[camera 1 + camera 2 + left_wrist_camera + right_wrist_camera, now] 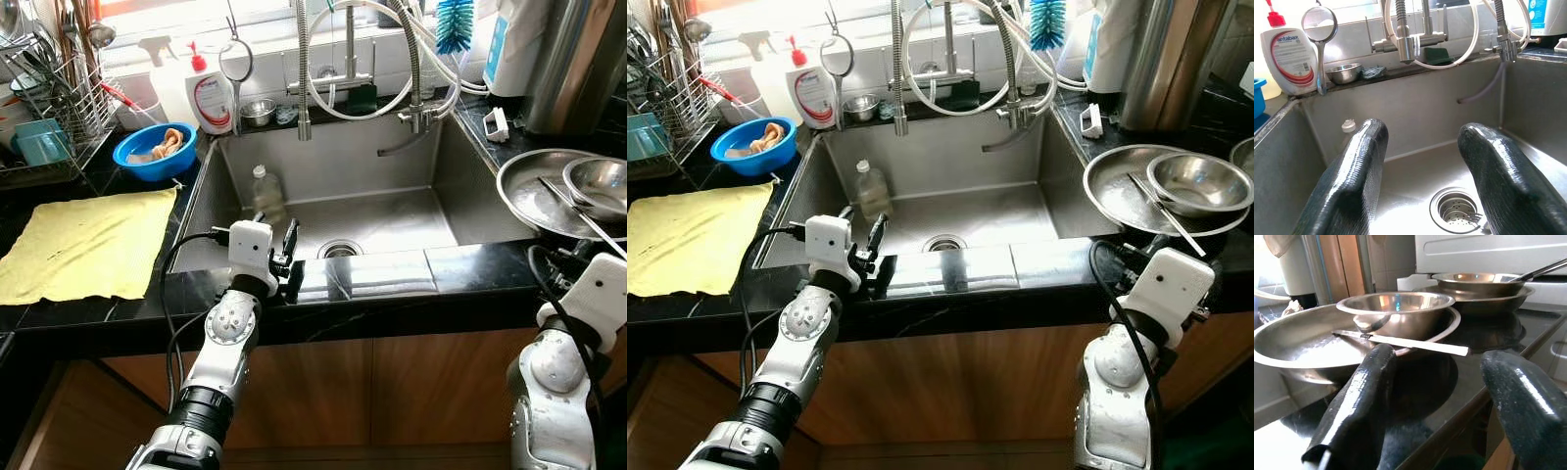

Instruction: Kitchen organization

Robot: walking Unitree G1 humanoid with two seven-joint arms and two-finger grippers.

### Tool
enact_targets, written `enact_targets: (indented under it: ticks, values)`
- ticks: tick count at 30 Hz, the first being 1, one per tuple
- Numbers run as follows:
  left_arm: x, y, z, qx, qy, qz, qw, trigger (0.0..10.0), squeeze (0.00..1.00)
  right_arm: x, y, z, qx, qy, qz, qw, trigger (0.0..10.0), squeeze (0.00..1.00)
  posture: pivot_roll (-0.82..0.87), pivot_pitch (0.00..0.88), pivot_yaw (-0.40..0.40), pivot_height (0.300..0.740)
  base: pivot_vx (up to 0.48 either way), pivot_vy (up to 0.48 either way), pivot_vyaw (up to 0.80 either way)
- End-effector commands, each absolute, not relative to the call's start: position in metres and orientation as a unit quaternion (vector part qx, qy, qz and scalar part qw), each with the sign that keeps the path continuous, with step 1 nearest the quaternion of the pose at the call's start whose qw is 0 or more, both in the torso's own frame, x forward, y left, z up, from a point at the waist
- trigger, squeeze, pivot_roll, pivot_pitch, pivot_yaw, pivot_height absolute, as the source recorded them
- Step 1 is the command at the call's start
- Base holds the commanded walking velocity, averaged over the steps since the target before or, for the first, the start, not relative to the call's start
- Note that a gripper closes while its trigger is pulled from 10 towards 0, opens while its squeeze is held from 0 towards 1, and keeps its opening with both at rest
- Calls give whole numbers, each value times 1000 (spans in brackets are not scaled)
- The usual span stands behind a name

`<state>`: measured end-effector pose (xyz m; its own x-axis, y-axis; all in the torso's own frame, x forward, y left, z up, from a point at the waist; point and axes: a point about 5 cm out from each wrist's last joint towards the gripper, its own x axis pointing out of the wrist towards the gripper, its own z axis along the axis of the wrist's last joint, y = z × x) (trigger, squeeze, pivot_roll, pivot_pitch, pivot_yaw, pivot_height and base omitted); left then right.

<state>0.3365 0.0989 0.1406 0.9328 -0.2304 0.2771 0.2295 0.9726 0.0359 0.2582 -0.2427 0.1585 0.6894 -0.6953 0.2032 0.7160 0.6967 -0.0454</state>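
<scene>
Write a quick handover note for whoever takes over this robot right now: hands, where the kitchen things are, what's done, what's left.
Left hand: open, empty, at the sink's front edge, aimed at the plastic bottle standing inside.
Right hand: open, empty, at the counter edge facing the steel basin, which holds a small steel bowl and a utensil.
Yellow cloth lies flat to the left, blue bowl behind it.
Done: nothing evident. Left: likely bottle and dishes.

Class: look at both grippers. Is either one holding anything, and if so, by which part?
Nothing is held. The left gripper is open over the sink, and the right gripper is open before the large steel dish.
</scene>
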Motion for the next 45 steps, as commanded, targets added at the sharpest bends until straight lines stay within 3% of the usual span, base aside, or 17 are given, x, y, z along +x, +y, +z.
enact_targets:
  ticks: [1, 27, 28, 29, 30, 31, 38, 45]
  values:
    - [334, 105, 139, 8, -142, -108, 984, 10000, 0, 259, -241, 166, -50, -97, -384, 917, 10000, 0, -300, 0, 126, 740, 0, 0, 0]
    - [333, 109, 138, 11, -139, -103, 985, 10000, 0, 258, -249, 172, -39, -112, -391, 913, 10000, 0, -293, 0, 129, 740, 0, 0, 0]
    - [333, 109, 138, 11, -139, -103, 985, 10000, 0, 258, -249, 172, -38, -113, -391, 913, 7882, 0, -294, 0, 131, 740, 0, 0, 0]
    - [333, 109, 138, 11, -139, -103, 985, 10000, 0, 258, -249, 173, -38, -114, -390, 913, 7882, 0, -294, 0, 131, 740, 0, 0, 0]
    - [333, 109, 138, 11, -139, -103, 985, 10000, 0, 258, -248, 172, -36, -114, -389, 914, 2627, 0, -294, 0, 133, 740, 0, 0, 0]
    - [333, 109, 138, 11, -139, -103, 985, 10000, 0, 259, -248, 173, -35, -114, -388, 914, 2392, 0, -293, 0, 132, 740, 0, 0, 0]
    - [333, 109, 138, 12, -139, -102, 985, 10000, 0, 261, -245, 171, -30, -108, -380, 918, 4039, 0, -290, 0, 133, 740, 0, 0, 0]
    - [333, 109, 139, 12, -140, -101, 985, 10000, 0, 263, -244, 172, -26, -110, -373, 921, 4941, 0, -291, 0, 135, 740, 0, 0, 0]
